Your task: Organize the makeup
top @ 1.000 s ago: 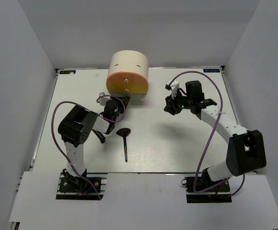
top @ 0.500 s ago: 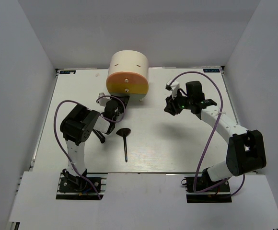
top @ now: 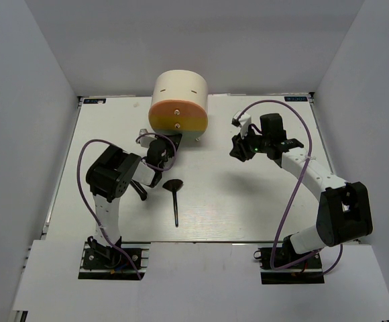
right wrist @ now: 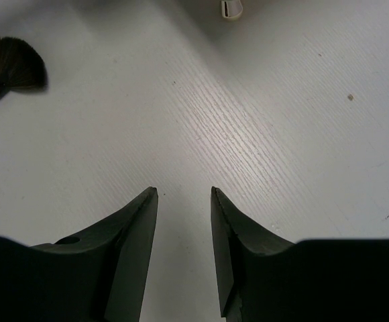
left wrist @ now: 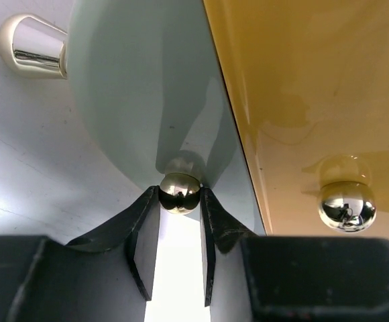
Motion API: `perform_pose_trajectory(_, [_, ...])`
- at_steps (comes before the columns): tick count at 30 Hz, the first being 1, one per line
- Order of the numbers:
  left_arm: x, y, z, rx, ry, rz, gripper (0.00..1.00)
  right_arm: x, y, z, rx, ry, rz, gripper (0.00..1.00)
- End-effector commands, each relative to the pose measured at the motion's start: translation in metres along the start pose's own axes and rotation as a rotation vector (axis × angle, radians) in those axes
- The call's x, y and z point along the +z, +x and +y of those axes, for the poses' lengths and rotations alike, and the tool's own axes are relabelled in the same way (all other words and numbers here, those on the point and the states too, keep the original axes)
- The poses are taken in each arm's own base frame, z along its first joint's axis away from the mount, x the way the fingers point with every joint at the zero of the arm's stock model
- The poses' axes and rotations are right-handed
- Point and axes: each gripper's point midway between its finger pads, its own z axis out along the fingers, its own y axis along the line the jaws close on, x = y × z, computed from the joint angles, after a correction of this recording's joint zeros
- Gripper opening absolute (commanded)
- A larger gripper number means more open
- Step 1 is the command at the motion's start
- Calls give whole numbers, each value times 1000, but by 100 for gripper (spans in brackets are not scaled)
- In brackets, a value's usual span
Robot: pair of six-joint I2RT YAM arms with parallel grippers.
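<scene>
A black fan brush lies on the table in front of the round cream box; it also shows in the right wrist view. A thin black stick brush lies beside my left arm. My left gripper is at the foot of the box, shut on a gold ball knob of a pale drawer front. My right gripper hovers open and empty over bare table right of the box. The other makeup is out of view.
The box has an orange front with two knobs; the yellow drawer and its knob are next to my left fingers. A gold foot holds the box off the table. The foot shows ahead of my right gripper.
My left arm's elbow has shifted slightly to the right while its gripper stays at the box. The right arm and the brushes have not moved.
</scene>
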Motion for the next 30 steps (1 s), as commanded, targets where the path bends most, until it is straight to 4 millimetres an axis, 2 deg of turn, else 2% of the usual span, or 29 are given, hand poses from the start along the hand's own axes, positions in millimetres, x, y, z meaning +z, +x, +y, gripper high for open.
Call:
perform_pose_trajectory(1, [3,-9,-15,-10,53,-32,28,-4,-11,1,-28,0,-43,44])
perform_pose_trajectory(7, [-10,-5,-11,-14,69,-3,15,-5,-12,0,-30,1,-47,44])
perform_pose_trajectory(12, [-34,5,-9,-14,89,43,13,-6,-12,0,-29,-1,-48,44])
perform_pose_trajectory(15, [-53,14,-1,-12,88,90,13,-5,-12,2,-33,-7,-49,44])
perform_pose_trajectory(20, [-71,13,11,-11,55,108,12,-4,-12,3,-31,-14,-49,44])
perform_pose_trajectory(24, [-78,11,22,5,-6,110,9,-4,-13,4,-33,-18,-50,44])
perform_pose_trajectory(26, [-77,13,23,11,-27,123,12,-4,-14,4,-31,-21,-52,44])
perform_pose_trajectory(27, [-77,16,23,12,-30,138,18,-4,-15,4,-35,-23,-55,44])
perform_pose_trajectory(28, [-74,14,25,13,-35,138,33,-4,-16,5,-33,-25,-55,44])
perform_pose_trajectory(30, [-70,17,21,12,-31,153,49,-5,-16,4,-34,-23,-55,45])
